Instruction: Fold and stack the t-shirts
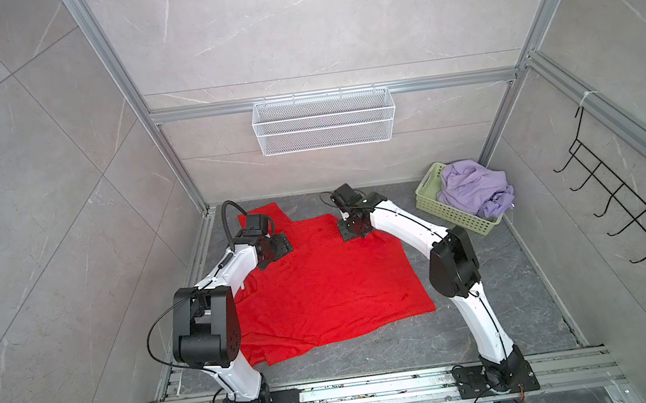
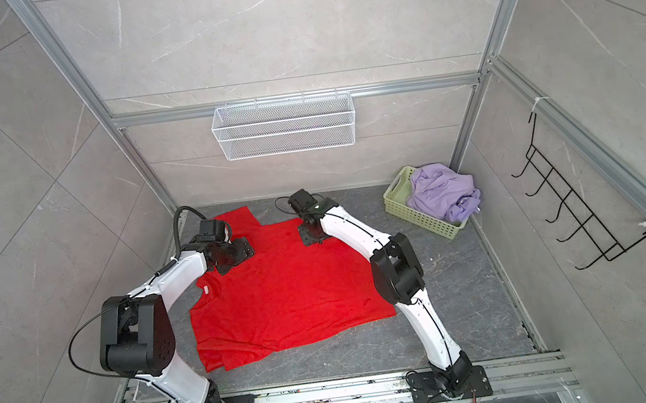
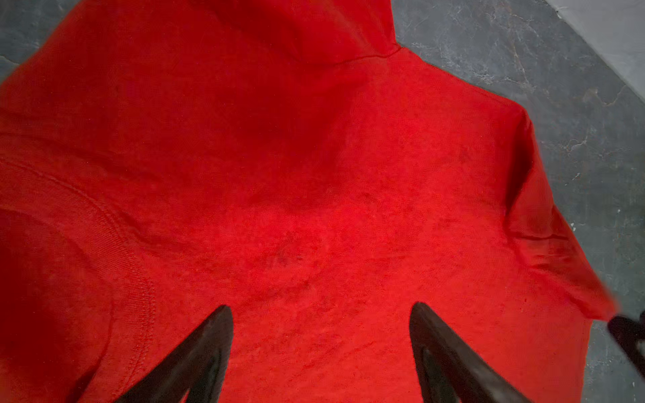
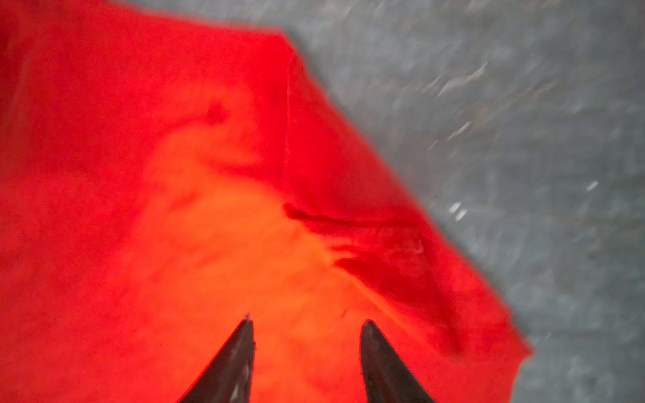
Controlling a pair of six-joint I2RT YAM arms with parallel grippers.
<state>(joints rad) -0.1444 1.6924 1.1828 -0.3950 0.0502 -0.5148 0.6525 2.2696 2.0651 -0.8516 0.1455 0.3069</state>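
Just beneath left gripper (image 3: 321, 306), jaws wide, red tee (image 1: 323, 286), right gripper (image 4: 308, 321) parted above its corner

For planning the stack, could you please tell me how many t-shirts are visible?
2: the red t-shirt spread on the table, the lilac t-shirt bunched in the green basket; others may hide beneath it.
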